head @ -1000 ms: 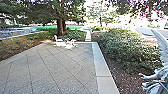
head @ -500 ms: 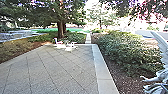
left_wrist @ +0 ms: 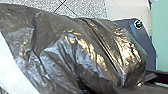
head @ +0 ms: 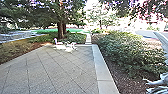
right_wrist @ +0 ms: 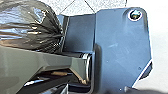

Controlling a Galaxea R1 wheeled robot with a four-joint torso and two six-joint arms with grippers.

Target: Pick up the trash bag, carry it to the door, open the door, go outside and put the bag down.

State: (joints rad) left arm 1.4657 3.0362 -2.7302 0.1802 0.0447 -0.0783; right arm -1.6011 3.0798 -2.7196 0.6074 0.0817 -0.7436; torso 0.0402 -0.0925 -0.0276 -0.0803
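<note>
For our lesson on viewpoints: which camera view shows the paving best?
The head view: it shows the paving spreading broadly ahead, with its crossing joints. The left wrist view shows a small patch past the trash bag; the right wrist view, a pale patch with dark joints.

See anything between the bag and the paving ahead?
Nothing visible blocks the near paving; white furniture stands at its far end. The robot's own base shows behind part of the bag, and may need clearing first.

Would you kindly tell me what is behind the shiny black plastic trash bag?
Beyond the trash bag, speckled grey paving and the robot's dark plate show in part; whatever the bag itself covers cannot be seen.
</note>
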